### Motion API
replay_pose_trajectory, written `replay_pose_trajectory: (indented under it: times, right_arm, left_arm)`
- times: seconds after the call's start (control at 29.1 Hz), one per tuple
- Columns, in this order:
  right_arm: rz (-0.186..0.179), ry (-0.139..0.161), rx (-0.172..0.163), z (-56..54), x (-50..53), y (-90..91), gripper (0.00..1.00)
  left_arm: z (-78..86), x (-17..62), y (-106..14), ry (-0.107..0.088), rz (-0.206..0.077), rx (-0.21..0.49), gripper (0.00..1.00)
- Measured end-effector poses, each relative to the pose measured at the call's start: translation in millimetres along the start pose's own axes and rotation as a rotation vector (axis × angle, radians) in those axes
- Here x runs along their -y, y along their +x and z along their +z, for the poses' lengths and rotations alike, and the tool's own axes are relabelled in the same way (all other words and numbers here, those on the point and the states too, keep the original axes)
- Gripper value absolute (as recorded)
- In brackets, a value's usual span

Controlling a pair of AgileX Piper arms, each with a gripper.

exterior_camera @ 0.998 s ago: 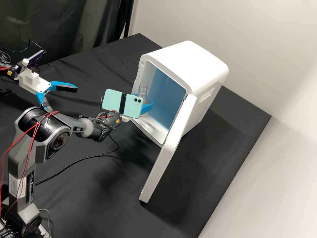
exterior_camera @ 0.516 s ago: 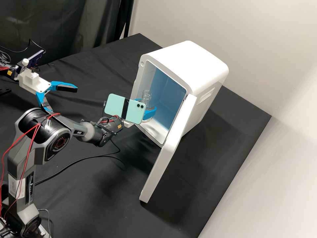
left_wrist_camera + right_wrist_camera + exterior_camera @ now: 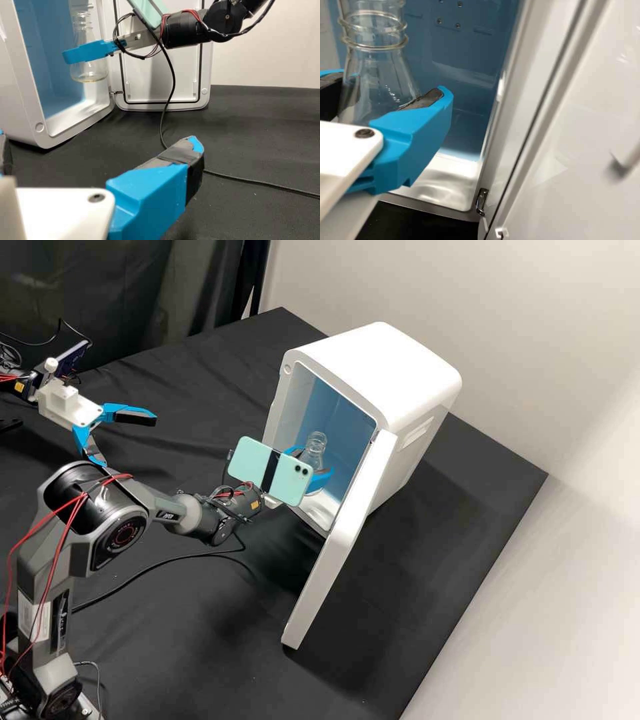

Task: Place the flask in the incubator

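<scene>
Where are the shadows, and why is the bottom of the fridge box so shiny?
High view: the incubator throws a soft grey shadow onto the pale wall at its right, and its open door darkens the bench beneath. Right wrist view: the incubator floor mirrors the light as a white sheen, and small glints sit on the flask.

Clear glass conical flask [image 3: 315, 447], threaded neck uncapped, upright, clamped at its body in the right gripper [image 3: 315, 473] inside the blue-lined chamber of the incubator [image 3: 393, 373], a white box with door [image 3: 337, 553] swung wide open.
</scene>
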Motion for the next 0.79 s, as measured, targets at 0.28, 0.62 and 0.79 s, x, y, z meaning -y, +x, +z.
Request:
replay_pose_trajectory:
  times: [0.28,0.62,0.79]
  right_arm:
    - [-0.022,0.099,-0.051,0.5,-3.7,6.3,0.0]
    - [-0.018,0.128,-0.066,0.0,-3.8,18.7,0.0]
    - [-0.018,0.128,-0.066,0.8,-3.2,22.4,0.0]
  left_arm:
    - [0.0,0.0,0.0,0.0,0.0,0.0,1.0]
    - [-0.4,-0.1,-0.1,0.0,0.001,-0.002,1.0]
    - [-0.4,-0.1,-0.1,0.0,0.001,-0.002,1.0]
